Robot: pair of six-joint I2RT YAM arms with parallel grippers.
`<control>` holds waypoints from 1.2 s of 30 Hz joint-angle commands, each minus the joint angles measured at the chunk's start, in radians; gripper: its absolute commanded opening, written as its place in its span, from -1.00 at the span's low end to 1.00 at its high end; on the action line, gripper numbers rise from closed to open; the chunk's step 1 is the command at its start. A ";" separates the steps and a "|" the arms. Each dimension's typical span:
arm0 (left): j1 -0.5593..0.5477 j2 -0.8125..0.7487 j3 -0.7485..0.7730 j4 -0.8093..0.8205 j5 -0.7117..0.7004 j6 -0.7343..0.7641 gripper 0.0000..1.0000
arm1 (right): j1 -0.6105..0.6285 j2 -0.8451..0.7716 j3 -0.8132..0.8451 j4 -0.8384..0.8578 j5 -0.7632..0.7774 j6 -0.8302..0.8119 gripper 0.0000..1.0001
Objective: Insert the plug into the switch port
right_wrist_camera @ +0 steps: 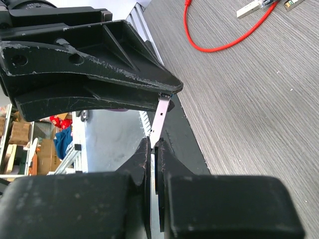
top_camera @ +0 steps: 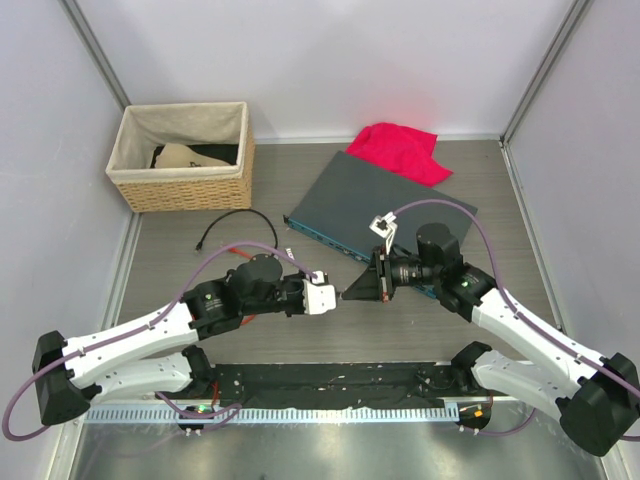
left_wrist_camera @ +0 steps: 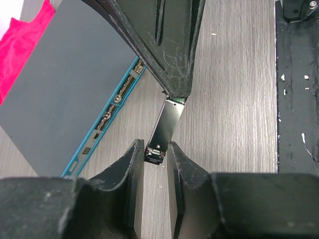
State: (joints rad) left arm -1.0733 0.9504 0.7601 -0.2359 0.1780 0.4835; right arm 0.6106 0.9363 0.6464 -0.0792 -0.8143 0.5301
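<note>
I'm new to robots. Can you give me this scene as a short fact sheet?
plug: small metal piece, held at both ends, not yet plugged in
right gripper: shut on one end
left gripper: shut on the other end
box: dark grey, flat, blue front with ports
nearby: basket, red cloth, black cable

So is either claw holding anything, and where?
Both pinch one small metal plug: left gripper at its dark latch end, right gripper at the opposite end.

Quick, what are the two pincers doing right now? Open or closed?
Left pincer: closed on one end of the small silver metal plug.
Right pincer: closed on the plug's other end.
</note>
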 commanded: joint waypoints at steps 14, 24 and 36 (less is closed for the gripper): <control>-0.005 0.161 0.028 0.075 -0.284 -0.518 -1.00 | -0.066 0.048 0.137 -0.156 0.561 -0.203 0.41; 0.016 0.476 0.246 -0.137 -0.459 -0.815 -1.00 | -0.132 0.177 0.225 -0.062 1.144 -0.268 0.99; 0.090 0.686 0.341 -0.120 -0.404 -0.833 -1.00 | -0.515 0.531 0.384 0.104 0.864 -0.376 0.99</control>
State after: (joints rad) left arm -1.0069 1.6207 1.0603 -0.3763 -0.2466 -0.3340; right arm 0.1909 1.3487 0.9112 -0.0929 0.1596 0.2142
